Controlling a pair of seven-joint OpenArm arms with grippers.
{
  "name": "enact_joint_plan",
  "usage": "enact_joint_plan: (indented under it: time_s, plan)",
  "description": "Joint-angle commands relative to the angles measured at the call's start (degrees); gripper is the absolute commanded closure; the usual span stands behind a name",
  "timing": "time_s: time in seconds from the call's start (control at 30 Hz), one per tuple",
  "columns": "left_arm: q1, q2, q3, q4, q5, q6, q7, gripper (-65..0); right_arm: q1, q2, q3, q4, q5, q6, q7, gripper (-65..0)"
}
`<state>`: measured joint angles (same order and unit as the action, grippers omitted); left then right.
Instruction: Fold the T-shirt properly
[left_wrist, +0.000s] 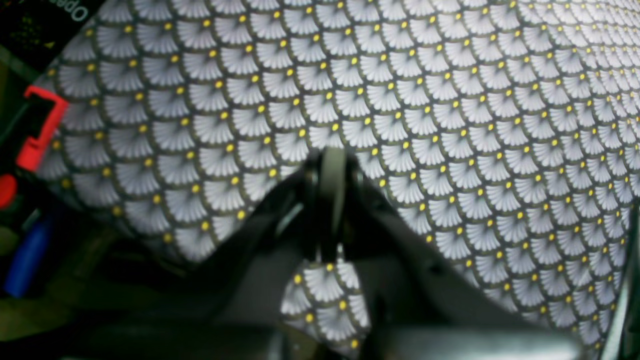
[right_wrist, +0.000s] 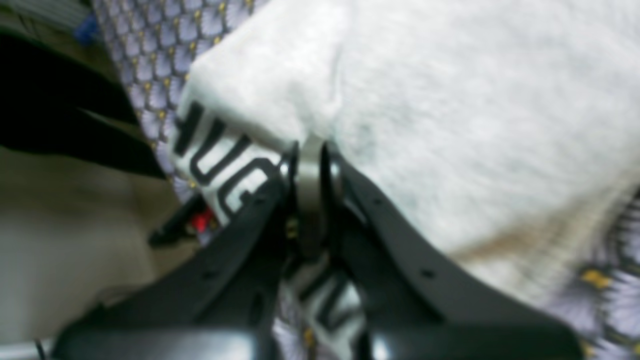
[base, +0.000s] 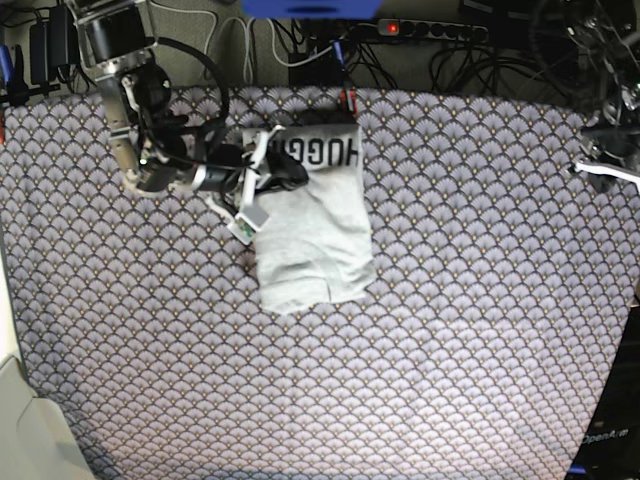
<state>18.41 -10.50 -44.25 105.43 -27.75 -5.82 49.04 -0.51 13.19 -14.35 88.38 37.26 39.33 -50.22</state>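
Note:
The pale grey T-shirt lies folded into a narrow block left of the table's middle. Its black "HUGG" lettering faces up at the far end. In the right wrist view the T-shirt fills the upper right, with a plain layer folded over the lettered part. My right gripper is shut, its tips against the fold line beside the letters; the shirt's lettered edge is pinched between them. It shows in the base view as the right gripper at the shirt's far left corner. My left gripper is shut and empty above bare table cloth.
The fan-patterned table cloth covers the whole table. My left arm sits at the far right edge. A power strip and cables run behind the table. A red clamp grips the cloth's edge.

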Motion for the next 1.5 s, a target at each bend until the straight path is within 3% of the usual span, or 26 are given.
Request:
enact_joint_plan:
  time_s: [0.0, 0.2, 0.3, 0.43, 0.77, 0.93, 1.03, 1.2, 1.33, 1.47]
  plan:
    - [-0.17, -1.06, -0.54, 1.08, -0.43, -0.11, -1.43, -0.3, 1.0, 0.04, 0.33, 3.97, 1.91, 0.67, 0.41, 0.0]
    - [-0.08, -1.23, -2.12, 1.69, -0.43, -0.11, -0.55, -0.3, 6.36, -2.25, -0.02, 12.85, 1.65, 0.67, -5.48, 0.0]
    - [-0.44, -0.97, -4.94, 3.28, -0.43, -0.11, 4.99, -0.3, 11.02, -2.25, -0.11, 7.67, 1.82, 0.67, -5.04, 0.0]
    - [-0.61, -0.97, -7.75, 4.42, -0.43, -0.2, 7.71, -0.3, 17.96, -3.04, -0.11, -3.32, 1.82, 0.67, -4.51, 0.0]
    - [2.29, -0.88, -11.88, 5.56, -0.43, -0.2, 8.15, -0.3, 27.28, -3.04, -0.46, -32.6, 1.56, 0.67, 9.03, 0.0]
    - [3.26, -0.79, -11.97, 5.56, -0.43, -0.2, 7.89, -0.3, 27.37, -1.63, -2.66, -36.29, 1.65, 0.67, 12.37, 0.0]
    - [3.17, -0.79, -11.97, 5.56, -0.43, -0.2, 7.97, -0.3, 27.02, -0.75, -3.28, -31.9, 1.73, 0.67, 12.02, 0.0]
    - [3.08, -1.06, -11.88, 5.65, -0.52, -0.29, 8.06, -0.3, 23.68, 2.24, -2.93, -14.4, 1.65, 0.67, 3.32, 0.0]
    - [4.13, -1.15, -11.18, 6.97, -0.52, -0.29, 8.15, -0.3, 16.21, 3.73, 3.14, 2.48, 1.56, 0.67, -3.81, 0.0]
    - [6.16, -2.29, -6.43, 6.88, -0.52, -0.29, 8.15, -0.3, 6.1, 5.4, 9.65, 14.17, 1.56, -1.22, -5.48, 0.0]
